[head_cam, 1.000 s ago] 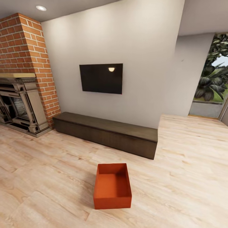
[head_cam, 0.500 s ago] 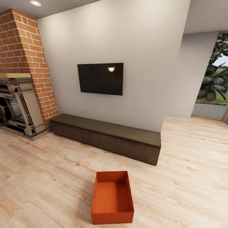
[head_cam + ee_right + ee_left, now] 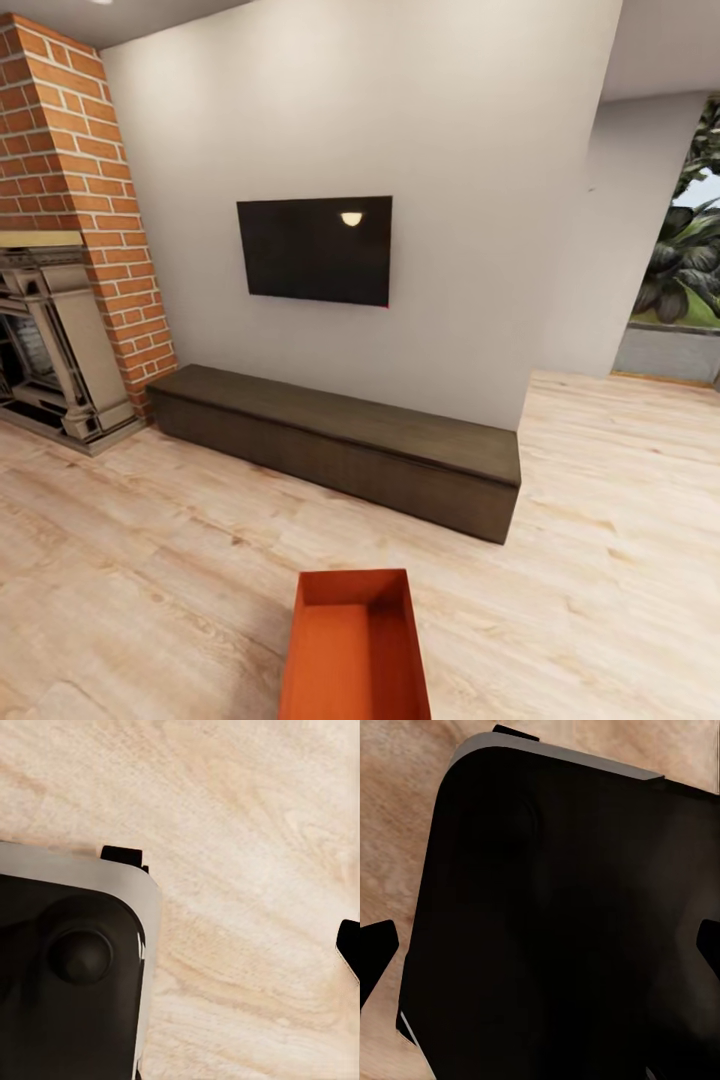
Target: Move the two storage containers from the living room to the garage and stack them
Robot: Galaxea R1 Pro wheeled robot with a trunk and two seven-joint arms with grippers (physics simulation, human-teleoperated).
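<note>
Looking down on light wood plank floor (image 3: 247, 832). Black robot base (image 3: 67, 982) with rounded grey-edged corner below, a round knob on its top. One dark fingertip (image 3: 349, 945) at the frame's edge.

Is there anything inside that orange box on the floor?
The storage container looks empty: only its bare orange walls and bottom show. Its near end runs off the picture's lower edge, so that part cannot be checked.
</note>
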